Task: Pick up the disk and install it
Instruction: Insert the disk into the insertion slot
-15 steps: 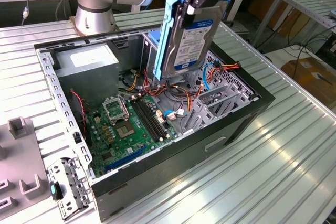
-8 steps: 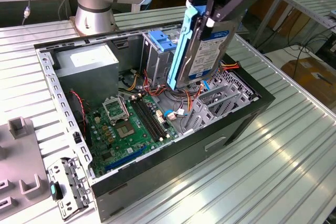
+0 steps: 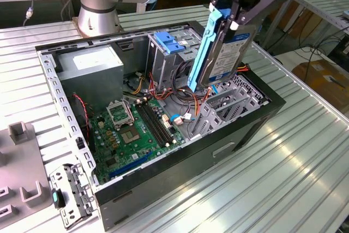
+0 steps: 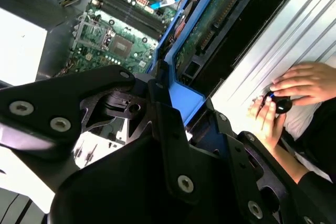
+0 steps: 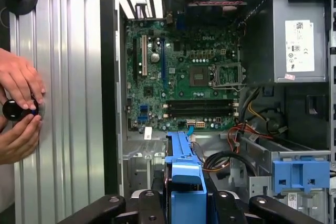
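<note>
My gripper (image 3: pixel 232 19) is shut on the disk (image 3: pixel 226 53), a flat metal hard drive with a white and blue label and blue side rails. It hangs on edge above the open computer case (image 3: pixel 256 124), over the grey drive bay (image 3: pixel 234 99) at the exterior view's right. In the first wrist view the disk's blue rail (image 5: pixel 185 174) points down toward the motherboard (image 5: pixel 178 72). The second wrist view shows the disk's green circuit side (image 4: pixel 212 22) beyond the black fingers (image 4: pixel 173 145).
A grey power supply box (image 3: pixel 90 66) with a white sticker sits at the case's back. A blue plastic handle piece (image 3: pixel 169 43) stands on the drive cage. Two hands (image 5: pixel 18 106) hold a small black object on the ribbed metal table (image 3: pixel 283 178). Grey fixtures (image 3: pixel 22 135) lie at the exterior view's left.
</note>
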`<state>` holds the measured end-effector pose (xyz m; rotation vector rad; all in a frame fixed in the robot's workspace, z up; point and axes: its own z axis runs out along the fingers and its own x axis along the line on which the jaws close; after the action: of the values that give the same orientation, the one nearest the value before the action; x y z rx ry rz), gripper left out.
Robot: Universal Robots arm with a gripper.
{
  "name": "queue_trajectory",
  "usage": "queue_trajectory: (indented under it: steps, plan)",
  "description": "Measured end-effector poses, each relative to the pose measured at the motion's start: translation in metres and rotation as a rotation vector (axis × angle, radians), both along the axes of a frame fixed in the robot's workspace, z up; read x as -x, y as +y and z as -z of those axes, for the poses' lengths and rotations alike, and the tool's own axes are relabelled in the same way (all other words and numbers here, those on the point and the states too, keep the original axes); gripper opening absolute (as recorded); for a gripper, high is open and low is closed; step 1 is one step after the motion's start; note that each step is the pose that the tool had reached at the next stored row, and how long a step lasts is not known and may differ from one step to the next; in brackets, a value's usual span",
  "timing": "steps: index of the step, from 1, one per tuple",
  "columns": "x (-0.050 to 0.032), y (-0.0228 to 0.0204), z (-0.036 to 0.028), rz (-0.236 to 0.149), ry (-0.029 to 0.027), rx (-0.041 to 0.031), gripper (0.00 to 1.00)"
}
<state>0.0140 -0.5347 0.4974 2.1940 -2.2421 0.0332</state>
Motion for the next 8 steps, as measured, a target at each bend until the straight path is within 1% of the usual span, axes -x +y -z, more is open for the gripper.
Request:
queue_trajectory:
  steps: [4,5,6,8]
  plan:
    - [-0.0153,-0.0005,0.0052,0.000,0.0000,0.0013,0.37]
    - [-0.0176,-0.0020,0.0066,0.000,0.0000,0.0016,0.37]
    - [-0.0201,-0.0065,0.0094,0.000,0.0000,0.0014,0.37]
    - [-0.0232,-0.0108,0.0120,0.000,0.0000,0.0014,0.37]
